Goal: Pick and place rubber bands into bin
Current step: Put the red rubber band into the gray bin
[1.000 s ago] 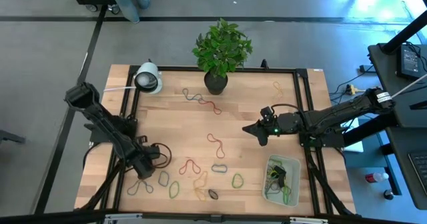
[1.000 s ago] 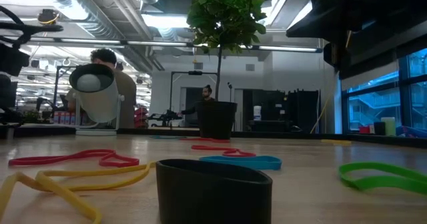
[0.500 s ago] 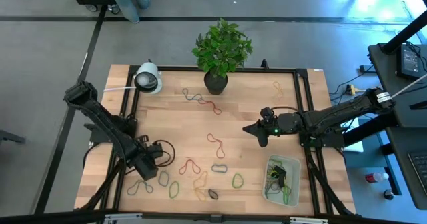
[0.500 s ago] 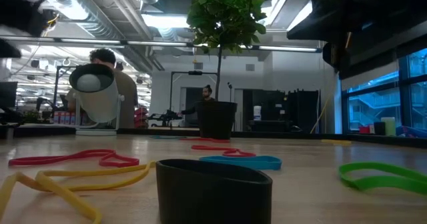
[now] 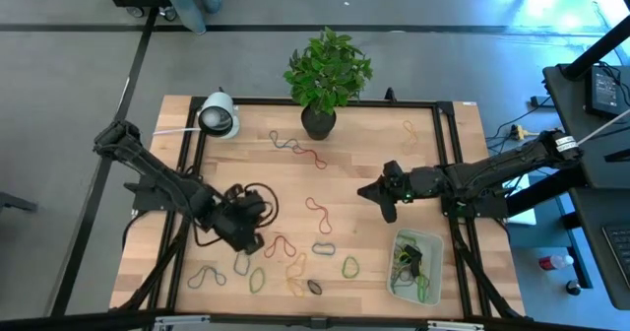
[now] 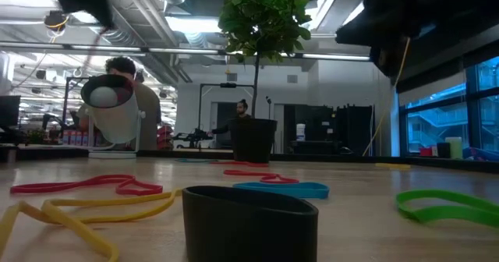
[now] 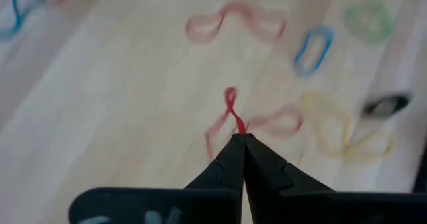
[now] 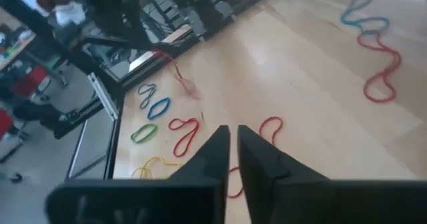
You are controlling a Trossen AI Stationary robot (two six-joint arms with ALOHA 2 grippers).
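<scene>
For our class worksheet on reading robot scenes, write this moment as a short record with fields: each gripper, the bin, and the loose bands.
left gripper: shut on a red rubber band, above the table's front left part
right gripper: fingers slightly apart, holding nothing, mid-table right
bin: front right, several bands already inside
loose bands: many on the wooden table

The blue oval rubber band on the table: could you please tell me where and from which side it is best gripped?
Pinch one long side of the blue rubber band at its middle, coming straight down from above. It lies flat on the table as an open oval, clear of its neighbours, so one strand should be reachable.
</scene>
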